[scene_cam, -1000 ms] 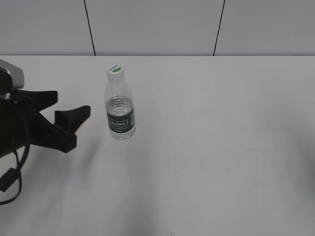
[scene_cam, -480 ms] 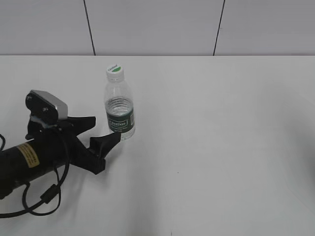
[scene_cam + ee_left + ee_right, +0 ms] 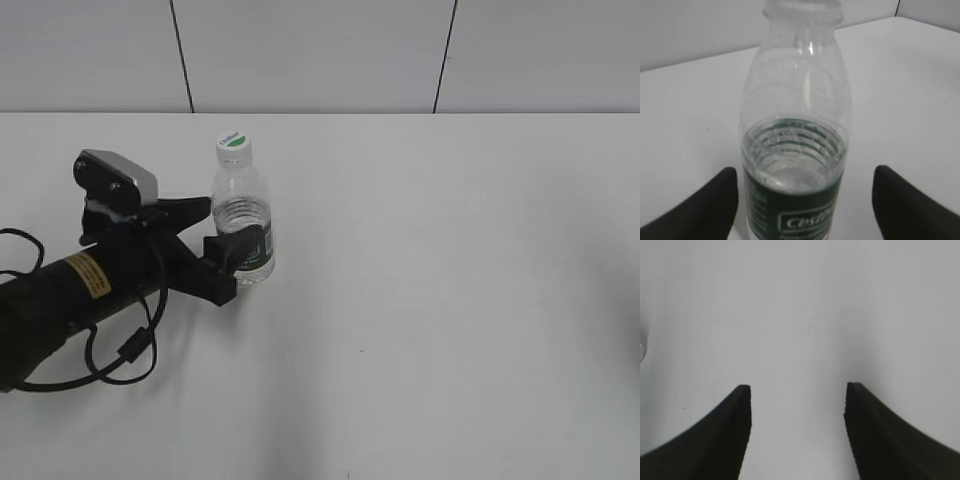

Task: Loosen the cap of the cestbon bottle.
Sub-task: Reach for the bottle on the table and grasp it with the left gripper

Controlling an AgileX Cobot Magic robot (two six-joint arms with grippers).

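- One water bottle [image 3: 243,215] stands upright on the white table [image 3: 450,300], left of the middle, its white cap [image 3: 233,146] on.
- Left gripper [image 3: 222,226] spread wide, one finger [image 3: 705,210] on each side of the green label, not clamped.
- Right gripper [image 3: 797,405] spread apart over bare table, holding nothing.

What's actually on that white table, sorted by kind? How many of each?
Water bottle: 1
Screw cap: 1, white, on the bottle
Robot end effector by the bottle: 1
Table: 1
Total: 4
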